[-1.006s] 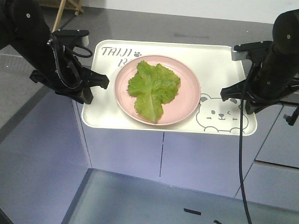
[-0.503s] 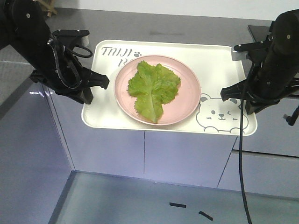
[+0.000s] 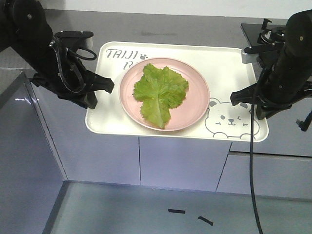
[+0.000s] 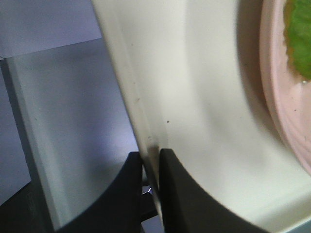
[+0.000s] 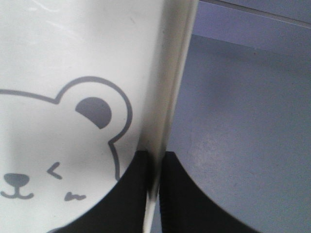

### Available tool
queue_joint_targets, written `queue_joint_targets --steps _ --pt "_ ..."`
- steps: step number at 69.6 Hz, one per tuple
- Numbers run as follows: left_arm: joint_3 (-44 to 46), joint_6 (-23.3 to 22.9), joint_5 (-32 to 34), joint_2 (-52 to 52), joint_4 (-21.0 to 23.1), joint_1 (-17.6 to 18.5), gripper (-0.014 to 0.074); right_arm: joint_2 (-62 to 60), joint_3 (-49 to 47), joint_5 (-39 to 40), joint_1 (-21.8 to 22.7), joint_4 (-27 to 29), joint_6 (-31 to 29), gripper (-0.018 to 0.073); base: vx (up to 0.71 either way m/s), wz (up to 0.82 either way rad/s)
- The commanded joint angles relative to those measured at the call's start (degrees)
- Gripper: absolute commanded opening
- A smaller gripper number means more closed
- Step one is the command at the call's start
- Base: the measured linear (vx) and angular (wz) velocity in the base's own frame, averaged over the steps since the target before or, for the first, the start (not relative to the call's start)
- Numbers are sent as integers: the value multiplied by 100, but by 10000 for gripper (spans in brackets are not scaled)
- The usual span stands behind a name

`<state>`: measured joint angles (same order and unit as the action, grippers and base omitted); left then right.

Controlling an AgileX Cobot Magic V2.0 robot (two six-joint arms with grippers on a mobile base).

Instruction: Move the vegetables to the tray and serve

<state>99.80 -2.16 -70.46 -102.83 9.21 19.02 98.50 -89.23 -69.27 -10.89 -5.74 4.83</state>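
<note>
The cream-white tray [image 3: 229,73] is held up in the air between my two arms, in front of a grey counter. On it sits a round pink plate [image 3: 195,105] with the green lettuce leaf, the vegetables [image 3: 160,91], lying on the plate. My left gripper [image 3: 108,85] is shut on the tray's left rim [image 4: 127,87], its two black fingers [image 4: 170,184] pinching the edge. My right gripper [image 3: 235,97] is shut on the tray's right rim [image 5: 172,87] beside the printed bear face [image 3: 229,120].
A grey countertop [image 3: 195,29] with pale cabinet fronts [image 3: 180,163] lies behind and below the tray. A black stove burner [image 3: 268,31] sits on the counter at the far right. Two small dark marks [image 3: 176,211] lie on the grey floor.
The tray, plate and both arms keep their places in the view. The counter and cabinets behind have slid left, and the stove burner has come into sight at the right.
</note>
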Motion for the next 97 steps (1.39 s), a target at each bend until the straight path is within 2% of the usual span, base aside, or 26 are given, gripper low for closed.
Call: queue_joint_targets --steps 1,97 --pt "223 147 472 331 852 133 -6 -321 -183 396 -97 510 -205 -10 0 -4" --pt "223 147 472 331 863 133 -6 -321 -183 397 -97 515 -205 -10 3 -2"
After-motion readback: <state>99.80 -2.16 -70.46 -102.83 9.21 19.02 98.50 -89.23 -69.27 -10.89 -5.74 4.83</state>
